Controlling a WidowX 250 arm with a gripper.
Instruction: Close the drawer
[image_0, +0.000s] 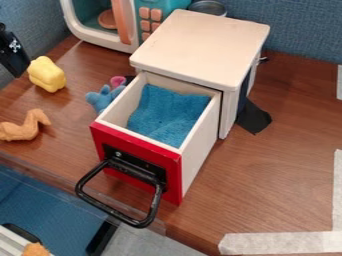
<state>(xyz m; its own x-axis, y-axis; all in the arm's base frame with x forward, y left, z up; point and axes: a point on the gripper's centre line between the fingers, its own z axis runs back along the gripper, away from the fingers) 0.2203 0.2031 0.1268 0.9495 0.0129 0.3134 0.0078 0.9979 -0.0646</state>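
Pale tape (280, 243) marks the table (280, 175) nearest the camera, well apart from the tool (19, 65). To the tool's right and nearer the camera, the red-fronted drawer (174, 165) stands pulled out of its white cabinet (200, 45), blue cloth (167, 112) inside. Whether the tool is open or closed, I cannot tell.

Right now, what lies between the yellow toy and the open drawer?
In the camera view, a blue plush toy lies there, close beside the drawer.
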